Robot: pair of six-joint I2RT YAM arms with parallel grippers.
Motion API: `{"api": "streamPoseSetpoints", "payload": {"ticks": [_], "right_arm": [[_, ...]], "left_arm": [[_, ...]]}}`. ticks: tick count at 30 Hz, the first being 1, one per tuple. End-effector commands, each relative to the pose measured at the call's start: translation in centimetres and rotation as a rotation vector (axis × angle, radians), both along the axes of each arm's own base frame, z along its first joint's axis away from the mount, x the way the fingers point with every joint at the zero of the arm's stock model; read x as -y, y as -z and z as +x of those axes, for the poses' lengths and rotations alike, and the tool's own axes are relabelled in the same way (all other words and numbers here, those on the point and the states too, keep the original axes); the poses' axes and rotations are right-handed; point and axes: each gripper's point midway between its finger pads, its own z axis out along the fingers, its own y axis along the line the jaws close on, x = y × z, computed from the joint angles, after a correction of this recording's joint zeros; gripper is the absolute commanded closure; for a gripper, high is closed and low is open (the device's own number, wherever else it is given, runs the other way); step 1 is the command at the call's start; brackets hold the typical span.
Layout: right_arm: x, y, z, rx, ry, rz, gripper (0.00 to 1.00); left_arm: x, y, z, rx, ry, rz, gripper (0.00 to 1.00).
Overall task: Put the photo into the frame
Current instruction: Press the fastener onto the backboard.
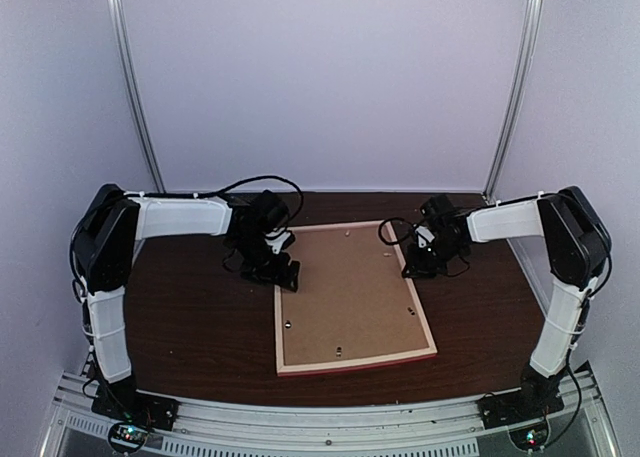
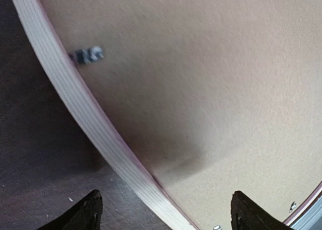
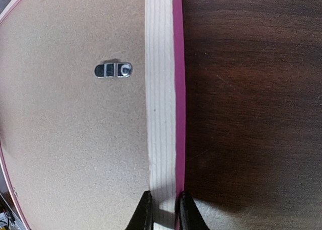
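The frame (image 1: 355, 362) lies back side up on the dark table, its pale wood rails edged in pink. A plain brown backing board (image 1: 350, 282) fills it. The photo is hidden. My left gripper (image 1: 283, 274) hovers at the frame's left rail, near the far corner. In the left wrist view it (image 2: 163, 212) stands open, its fingers straddling the rail (image 2: 75, 96) with wide gaps. My right gripper (image 1: 415, 267) is at the right rail. The right wrist view shows it (image 3: 163, 210) shut on that rail (image 3: 161, 89).
Small metal turn clips (image 3: 113, 70) (image 2: 88, 54) sit on the backing board near the rails. Bare dark table (image 3: 251, 114) lies right of the frame. Two metal posts (image 1: 135, 97) rise along the pale back wall.
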Motion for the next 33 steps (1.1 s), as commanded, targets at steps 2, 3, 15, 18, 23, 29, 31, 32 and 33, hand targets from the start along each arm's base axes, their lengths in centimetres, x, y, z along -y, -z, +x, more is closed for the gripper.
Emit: {"api": "streamPoseSetpoints", "payload": {"ticks": [2,3,15,18,23,29,31,32,33], "right_arm": [[1.5,4.0,-1.3,-0.096,0.126,-0.021,1.0],[1.4,4.0,-1.2,-0.095,0.127,-0.017,1.0],[0.9,4.6,-1.3,-0.114,0.104,0.0,1.0],[0.8,4.6,-1.3,-0.113,0.1,0.003,1.0],[0.8,4.6,-1.5,-0.116,0.097,0.008,1.0],[0.6,4.4,-1.5,-0.115,0.085,0.015,1.0],[0.6,4.3,-1.5,-0.113,0.084,0.015,1.0],[0.6,4.3,-1.5,-0.113,0.082,0.013,1.0],[0.6,4.3,-1.5,-0.112,0.082,0.014,1.0]], "left_arm": [[-0.5,0.1,-3.0,0.005,0.074,0.099,0.11],[-0.6,0.4,-3.7,-0.009,0.078,0.105,0.11],[-1.9,2.6,-7.6,-0.07,0.078,0.176,0.18],[-1.6,2.6,-7.2,-0.057,0.082,0.175,0.21],[-1.1,2.2,-5.9,-0.018,0.077,0.182,0.21],[-0.8,1.9,-4.7,0.012,0.066,0.185,0.3],[-0.8,2.2,-4.7,0.007,0.065,0.189,0.33],[-0.9,2.2,-4.8,0.003,0.066,0.188,0.34],[-0.9,2.3,-4.9,-0.002,0.066,0.188,0.35]]}}
